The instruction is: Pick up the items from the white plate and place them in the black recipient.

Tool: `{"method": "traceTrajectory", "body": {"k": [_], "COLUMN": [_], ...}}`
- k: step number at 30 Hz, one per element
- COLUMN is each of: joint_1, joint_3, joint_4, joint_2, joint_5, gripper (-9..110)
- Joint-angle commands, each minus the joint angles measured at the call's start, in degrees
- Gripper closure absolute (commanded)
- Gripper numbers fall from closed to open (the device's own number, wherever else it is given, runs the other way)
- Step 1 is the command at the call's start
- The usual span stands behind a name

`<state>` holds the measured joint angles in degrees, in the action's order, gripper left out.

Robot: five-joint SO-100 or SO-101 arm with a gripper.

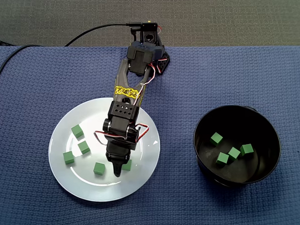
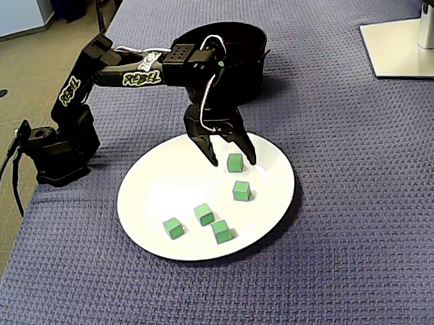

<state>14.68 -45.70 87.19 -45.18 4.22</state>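
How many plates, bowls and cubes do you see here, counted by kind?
White plate: 1
Black bowl: 1
Green cubes: 9 (5 on the plate, 4 in the bowl)
Total: 11

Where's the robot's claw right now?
In both fixed views the gripper hangs over the right half of the white plate, open beside a green cube.

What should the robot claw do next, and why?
Probably line the gripper up with the green cube beside it, then close. It is open and just beside one green cube on the white plate, not yet around it. Closing once around the cube would likely grab it for lifting toward the black bowl.
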Motion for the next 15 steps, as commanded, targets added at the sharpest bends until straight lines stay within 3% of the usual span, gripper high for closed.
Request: {"method": "traceTrajectory", "body": {"k": [1, 15], "joint_1": [-2.02, -4.75], "joint_3": [0.35, 0.53], "joint_4": [-1.41, -2.02], "joint_2": [-0.09, 1.41], "joint_5": [-0.88, 0.09], "gripper": [80, 91]}}
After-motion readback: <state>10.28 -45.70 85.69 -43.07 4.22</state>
